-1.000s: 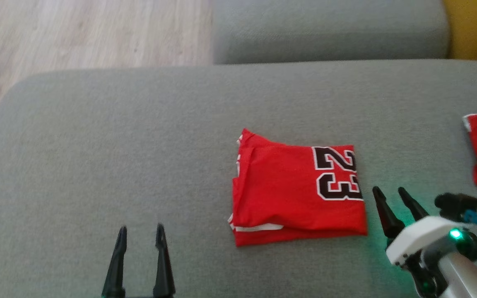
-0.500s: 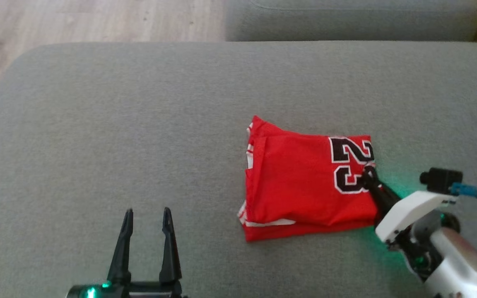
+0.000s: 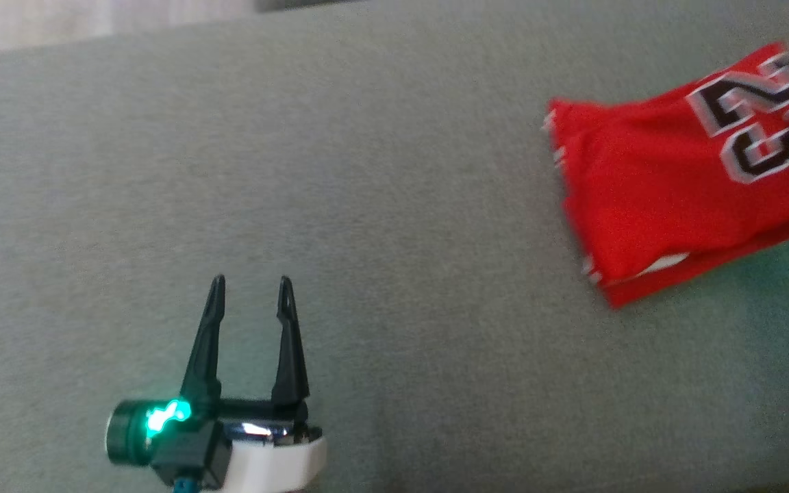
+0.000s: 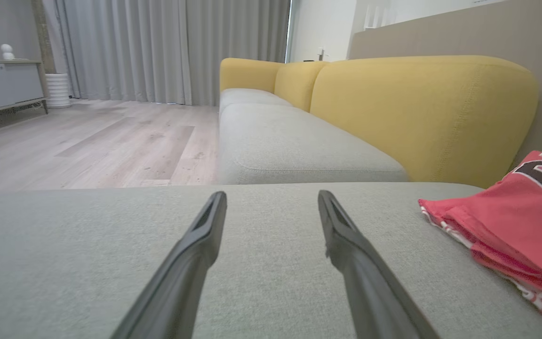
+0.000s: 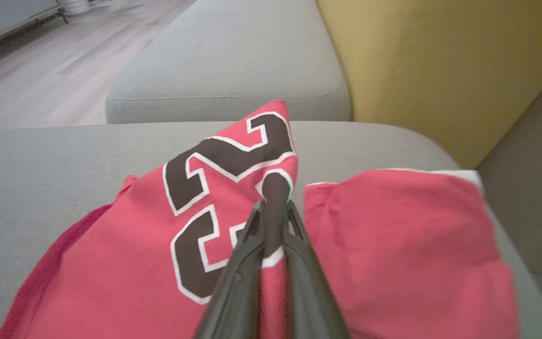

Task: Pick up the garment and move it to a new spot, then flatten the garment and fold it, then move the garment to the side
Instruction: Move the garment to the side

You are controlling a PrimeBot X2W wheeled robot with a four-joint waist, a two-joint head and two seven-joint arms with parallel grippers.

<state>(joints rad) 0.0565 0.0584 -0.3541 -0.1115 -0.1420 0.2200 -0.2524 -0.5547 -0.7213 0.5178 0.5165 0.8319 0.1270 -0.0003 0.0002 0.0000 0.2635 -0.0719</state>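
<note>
The right gripper [image 5: 273, 212] clamped the shirt [image 3: 655, 198] at its numbered edge. The left gripper [image 3: 252, 284] stood spread and empty, well off to the shirt's left.

A yellow backrest [image 4: 421, 113] rises behind grey cushions [image 4: 294, 150].

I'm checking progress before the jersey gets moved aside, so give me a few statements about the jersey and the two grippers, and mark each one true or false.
1. The right gripper is shut on the red jersey at its edge by the number. True.
2. The left gripper grips the jersey too. False: it is open over the bare grey cushion, apart from the jersey.
3. The jersey is spread out in a single layer. False: it is folded, with stacked layers showing at its edges.
4. A second red garment lies right beside the jersey. True.
</note>
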